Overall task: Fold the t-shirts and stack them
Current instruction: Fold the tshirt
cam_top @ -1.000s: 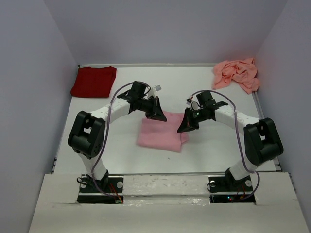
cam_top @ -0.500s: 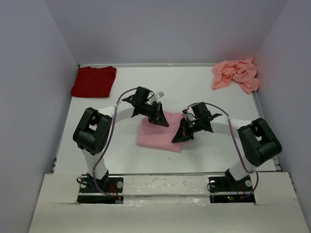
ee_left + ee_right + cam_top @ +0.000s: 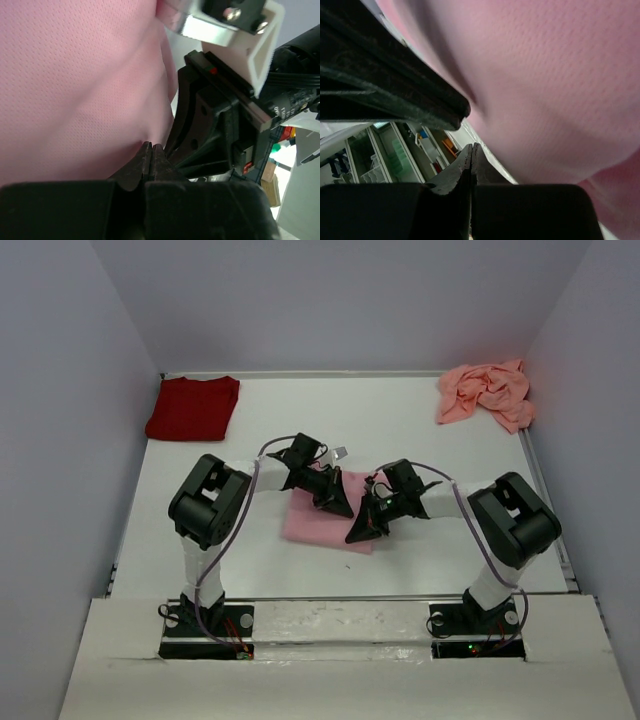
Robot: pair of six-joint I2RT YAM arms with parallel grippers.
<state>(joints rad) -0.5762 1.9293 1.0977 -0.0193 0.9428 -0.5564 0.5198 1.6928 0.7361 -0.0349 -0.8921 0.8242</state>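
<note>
Pressing both pincers down on the folded light pink t-shirt (image 3: 312, 525) in the middle of the table (image 3: 420, 430).
My left pincer (image 3: 345, 510) and right pincer (image 3: 356, 534) are shut, tips together, pinching nothing that I can see, close side by side over the cloth's right half. I judge I should press flat and sweep outward without snagging the fold. The shirt's long axis runs roughly left-right, slightly skewed, with the collar hidden. The dark red t-shirt (image 3: 192, 407) lies far left, and the salmon-pink t-shirt (image 3: 487, 390) is crumpled far right.

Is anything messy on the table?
Yes. The salmon-pink t-shirt lies crumpled in the far right corner, not folded. The dark red t-shirt at far left and the light pink t-shirt in the middle lie flat and folded.
</note>
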